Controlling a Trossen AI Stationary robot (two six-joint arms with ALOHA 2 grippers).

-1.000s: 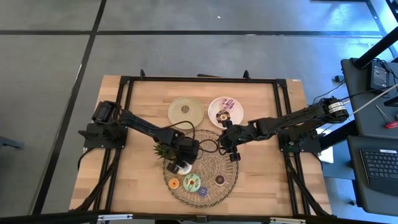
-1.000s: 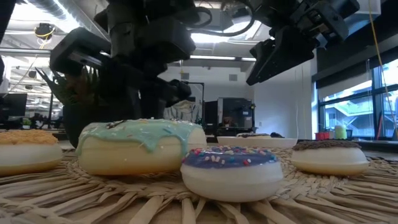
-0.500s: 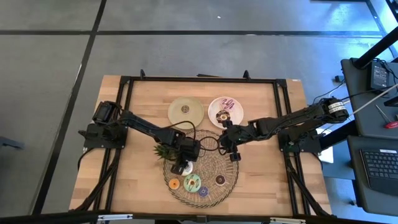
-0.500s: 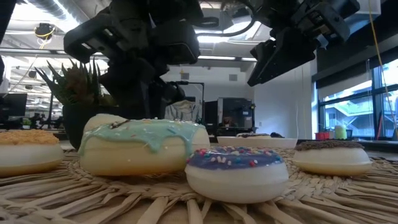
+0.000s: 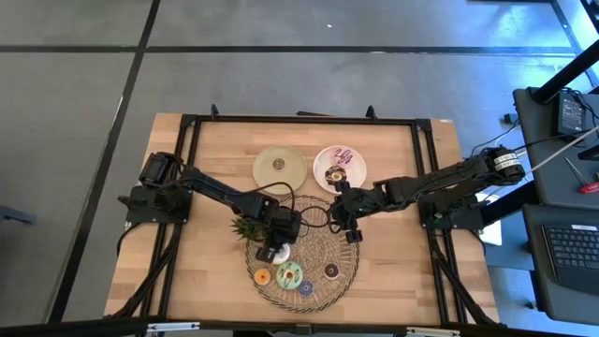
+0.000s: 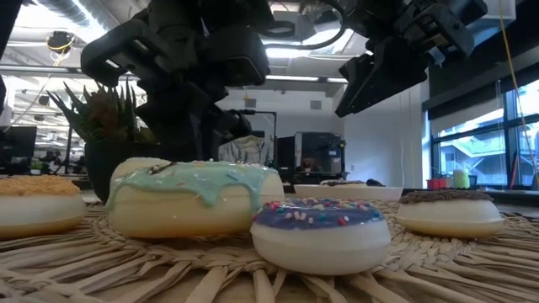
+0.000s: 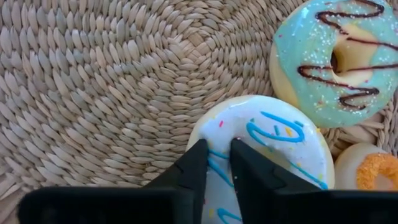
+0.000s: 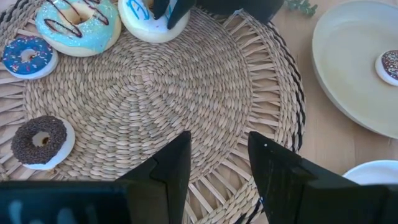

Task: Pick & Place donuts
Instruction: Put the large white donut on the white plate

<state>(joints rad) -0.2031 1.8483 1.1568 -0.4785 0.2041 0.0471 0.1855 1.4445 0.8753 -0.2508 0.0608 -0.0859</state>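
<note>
— Woven straw mat (image 7: 93,74) lying at the near middle of the surface, and on its left side: closing in. Left tool (image 7: 217,144) narrowing from a wider spread a moment ago, fingers now standing nearly together.

— Closing on what?

— Bearing down on the white donut (image 7: 261,149) with the blue squiggles, just beside the green-iced donut (image 7: 329,56). Seeming to be pinching the ring's wall, though hiding the hole underneath.

— Lifting yet?

— Not yet; donut resting flat on the mat. Judging by that: moving from reaching to gripping, with carrying to come.

— And the other arm?

— Right tool (image 8: 217,146) hanging over the mat's far right side, fingers apart, holding nothing.

— Heading where afterwards?

— Probably going to the pale yellow plate (image 5: 281,167) or the white plate (image 5: 339,167), both sitting on the far side of the mat.
</note>
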